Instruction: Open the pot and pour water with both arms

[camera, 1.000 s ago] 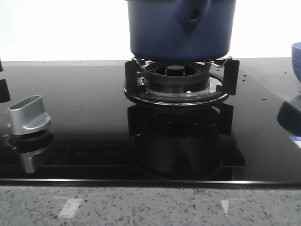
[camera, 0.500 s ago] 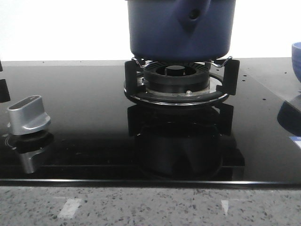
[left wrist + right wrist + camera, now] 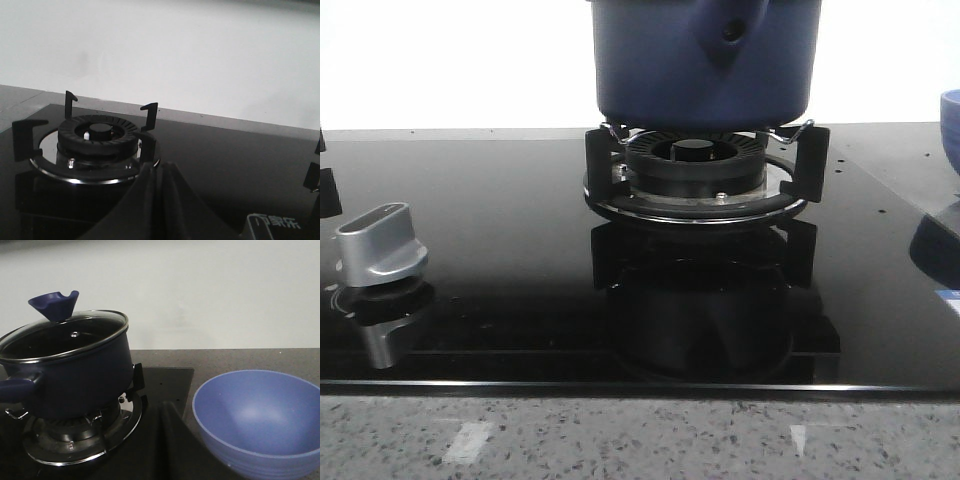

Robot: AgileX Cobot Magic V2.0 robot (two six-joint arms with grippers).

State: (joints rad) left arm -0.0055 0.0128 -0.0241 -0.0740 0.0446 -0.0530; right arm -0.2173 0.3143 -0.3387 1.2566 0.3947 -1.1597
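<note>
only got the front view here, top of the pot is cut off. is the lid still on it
Observer: Yes. In the right wrist view a glass lid with a blue knob sits on the pot.
Operator: ok, what's the blue thing at my right edge
Observer: A lighter blue bowl, standing upright beside the pot's burner, apart from the pot. Nothing shows inside it.
Operator: anything on the other burner, i can't see it
Observer: No. The left wrist view shows a second burner with bare pan supports.
Operator: are the grippers open
Observer: Both look shut: the left gripper and the right gripper each show fingers pressed together, holding nothing.
</note>
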